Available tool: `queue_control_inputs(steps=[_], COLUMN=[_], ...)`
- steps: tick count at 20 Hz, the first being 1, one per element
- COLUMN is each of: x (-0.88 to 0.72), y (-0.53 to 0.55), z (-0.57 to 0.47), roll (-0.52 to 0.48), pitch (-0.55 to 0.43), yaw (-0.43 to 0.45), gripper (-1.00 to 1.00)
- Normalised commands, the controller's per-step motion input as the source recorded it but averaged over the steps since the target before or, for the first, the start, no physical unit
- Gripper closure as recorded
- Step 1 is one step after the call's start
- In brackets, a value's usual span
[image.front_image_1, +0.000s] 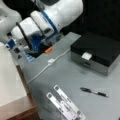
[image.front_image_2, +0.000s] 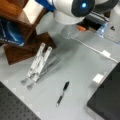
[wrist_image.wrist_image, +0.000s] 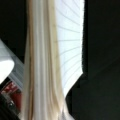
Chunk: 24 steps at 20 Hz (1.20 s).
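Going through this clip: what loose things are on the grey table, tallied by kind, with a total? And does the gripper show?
Pens: 1, black
Metal strips: 2, side by side
Black boxes: 1
White cables: 1, with an inline plug
Orange pieces: 1, near the arm's base
Total: 6
The gripper shows in one front view.

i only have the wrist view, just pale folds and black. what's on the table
Observer: A pen lies on the grey table, alone.
Operator: anything else near it
Observer: A black box sits toward a front view's right, a small white tag on its edge.
Operator: where's the gripper
Observer: It shows at one front view's left edge; the arm appears, above the table's far end. Two metal strips lie by a wooden stand.
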Motion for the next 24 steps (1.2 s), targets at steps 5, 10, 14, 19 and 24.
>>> queue_control_inputs(steps=[5, 10, 14, 19, 24], x=[-0.3, -0.3, -0.31, -0.32, -0.28], y=[-0.15, -0.13, -0.16, -0.17, -0.14], z=[-0.05, -0.03, -0.08, -0.04, -0.02], roll=[-0.049, -0.058, -0.035, -0.062, -0.095], pitch=[-0.088, -0.102, -0.129, -0.121, -0.117], yaw=[0.294, 0.292, 0.3, 0.295, 0.296], gripper=[-1.0, 1.0, 1.0, 1.0, 1.0])
